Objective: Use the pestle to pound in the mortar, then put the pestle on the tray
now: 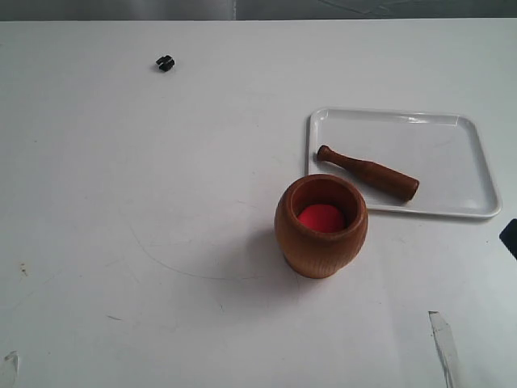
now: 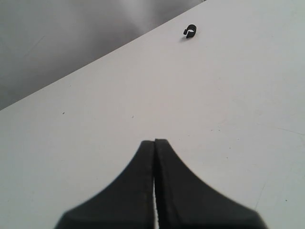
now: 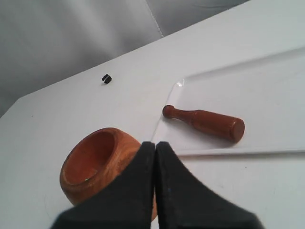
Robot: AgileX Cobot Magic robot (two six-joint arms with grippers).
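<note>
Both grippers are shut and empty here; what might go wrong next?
1. The round pestle lies loose on the glossy tray; a pinch off centre may roll it.
2. The mortar stands right beside the tray's rim, so the right gripper reaching over may knock it.

Bright, even light; the mortar (image 1: pixel 321 226) throws a soft shadow leftward in the exterior view. Beyond it, glare streaks the rim of the tray (image 1: pixel 420 119). Left gripper (image 2: pixel 155 141) and right gripper (image 3: pixel 155 142) blur up close.

Pestle (image 1: pixel 367 172) lies on tray (image 1: pixel 452 153), toward its left side. Mortar (image 1: pixel 321 234) stands just beside tray's front left corner.
</note>
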